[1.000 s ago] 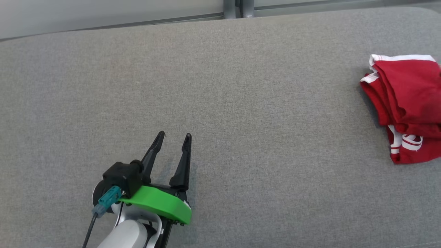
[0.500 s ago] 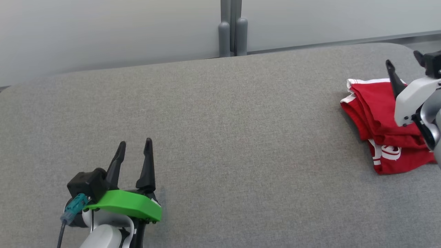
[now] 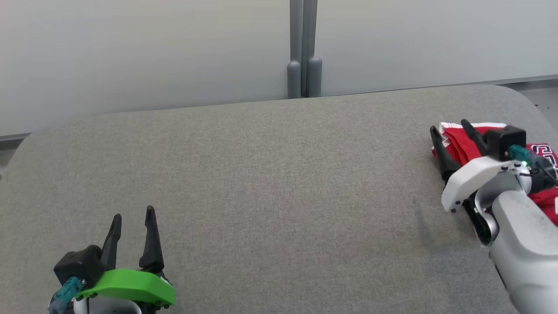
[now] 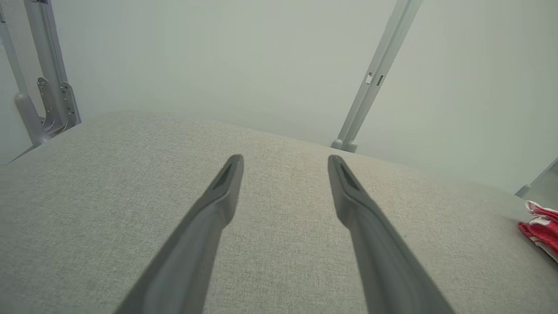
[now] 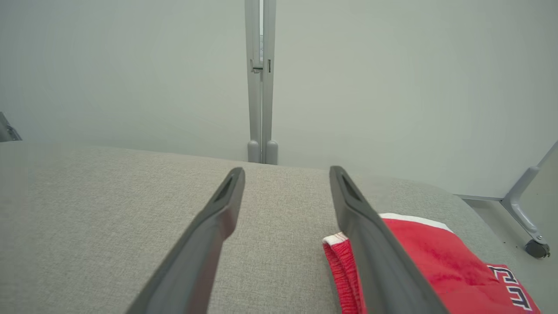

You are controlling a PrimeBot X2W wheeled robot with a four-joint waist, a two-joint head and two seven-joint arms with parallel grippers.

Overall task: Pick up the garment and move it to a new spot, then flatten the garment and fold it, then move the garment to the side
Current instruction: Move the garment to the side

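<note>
Garment: red cloth with white trim, it lies in a compact, layered bundle hard by the right edge of the grey padded table, toward the far right corner. That lie fits a heap at the side awaiting a pick-up, and equally a folded piece set aside there; you cannot settle which from this. Your right gripper stands over the bundle's left margin with its fingers spread wide and nothing between them; in the right wrist view one finger crosses the elastic hem, though you cannot tell whether it touches the cloth. You may judge that the placement suits the hem, since the edge is where a bundle offers a lip to get under or to let go of. Your left gripper sits by the near left corner, fingers likewise apart and empty, well apart from the garment; that spot appears chosen to leave the middle free.

Room: the centre of the table is bare cloth from near edge to far edge, so you have wide play there. The tight sides are the right edge, just beyond the bundle, with floor and a caster past it, and the far edge, where a pale partition and its grey post rise close behind.
</note>
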